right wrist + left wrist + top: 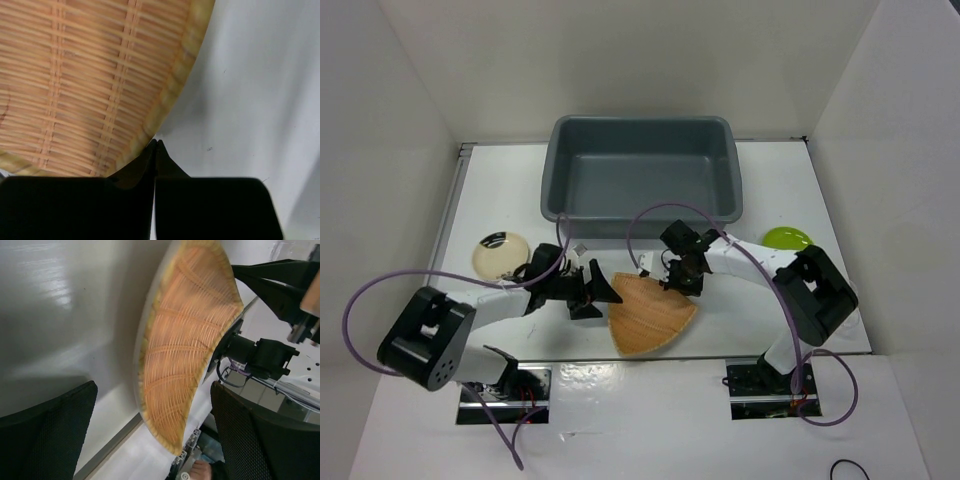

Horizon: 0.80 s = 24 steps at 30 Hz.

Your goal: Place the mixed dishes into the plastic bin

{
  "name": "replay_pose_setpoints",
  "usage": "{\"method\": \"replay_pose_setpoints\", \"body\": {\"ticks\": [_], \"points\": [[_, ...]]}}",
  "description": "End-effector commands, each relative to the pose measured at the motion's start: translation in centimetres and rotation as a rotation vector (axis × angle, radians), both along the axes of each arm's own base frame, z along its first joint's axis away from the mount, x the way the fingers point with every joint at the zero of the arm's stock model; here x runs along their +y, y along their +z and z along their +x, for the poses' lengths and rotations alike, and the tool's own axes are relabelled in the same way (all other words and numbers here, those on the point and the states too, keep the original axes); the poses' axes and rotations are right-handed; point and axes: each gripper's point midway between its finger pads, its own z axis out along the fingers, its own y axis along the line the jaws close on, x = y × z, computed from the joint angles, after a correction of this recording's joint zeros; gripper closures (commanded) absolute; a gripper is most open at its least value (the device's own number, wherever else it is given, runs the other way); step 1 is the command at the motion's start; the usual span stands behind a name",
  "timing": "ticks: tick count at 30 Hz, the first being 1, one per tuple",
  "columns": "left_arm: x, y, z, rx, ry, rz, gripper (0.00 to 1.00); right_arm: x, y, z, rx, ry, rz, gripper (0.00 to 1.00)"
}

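The tan woven wicker plate [652, 313] lies on the white table in front of the dark grey plastic bin [640, 180], which holds nothing. My left gripper [603, 290] is open at the plate's left corner. In the left wrist view the plate [187, 345] reaches in between the two black fingers [50, 432]. My right gripper [684, 281] is shut at the plate's upper right edge. Its tips [156, 145] meet right at the plate's rim [172, 90], with nothing between them. The cream saucer [501, 253] with dark marks sits at the far left.
A lime-green dish [787, 238] lies at the right, beyond the right arm. White walls enclose the table on three sides. The arm bases and purple cables sit along the near edge.
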Motion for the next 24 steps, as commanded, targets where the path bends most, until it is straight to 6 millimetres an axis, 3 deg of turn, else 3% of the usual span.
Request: {"method": "replay_pose_setpoints", "body": {"ticks": [1, 10, 18, 22, 23, 24], "points": [[-0.9, -0.3, 0.4, 0.012, -0.029, -0.056, 0.0, 1.3, 0.2, 1.0, -0.062, -0.04, 0.033, 1.0], [-3.5, -1.1, -0.3, 0.01, -0.157, -0.142, 0.0, 1.0, 1.4, 1.6, -0.096, -0.108, 0.023, 1.0], [-6.5, -2.1, -1.9, 0.031, -0.329, -0.191, 0.18, 0.5, 1.4, 2.3, -0.136, -0.122, -0.002, 1.0], [-7.7, -1.2, -1.8, -0.002, -0.378, -0.216, 0.52, 0.6, 1.7, 2.7, -0.151, -0.126, -0.004, 1.0], [-7.5, -1.5, -2.5, 0.035, -0.383, -0.201, 0.75, 0.4, 1.7, 2.8, -0.155, -0.138, -0.01, 1.0], [-7.8, -1.3, -2.0, 0.015, -0.399, -0.195, 0.85, 0.3, 1.7, 2.9, -0.161, -0.141, -0.017, 1.0]]}}
